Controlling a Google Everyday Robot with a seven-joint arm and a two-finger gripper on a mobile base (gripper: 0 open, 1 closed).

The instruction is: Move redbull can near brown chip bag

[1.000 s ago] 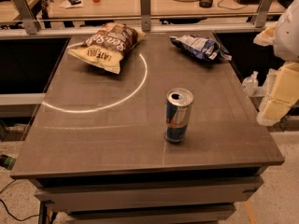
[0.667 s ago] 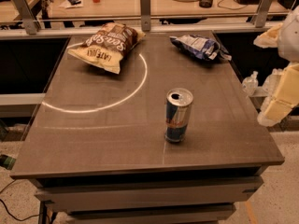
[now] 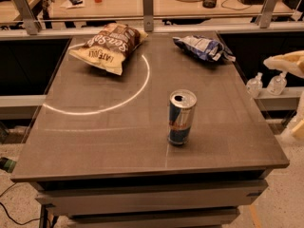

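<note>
Redbull can stands upright, front-centre on the bench, well apart from the brown chip bag at the far left. The move is begun, but nothing is touched yet. The tool, apparently the cream shape off the right edge, is far from the can; I cannot tell its state.

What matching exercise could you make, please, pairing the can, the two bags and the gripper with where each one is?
Things:
1. can
2. brown chip bag
3. blue and white bag
4. gripper

Places:
A. lying at the far right of the table
B. at the right edge of the view, off to the side of the table
C. standing upright near the front middle of the table
D. lying at the far left of the table

Pairs: 1-C, 2-D, 3-A, 4-B.
</note>
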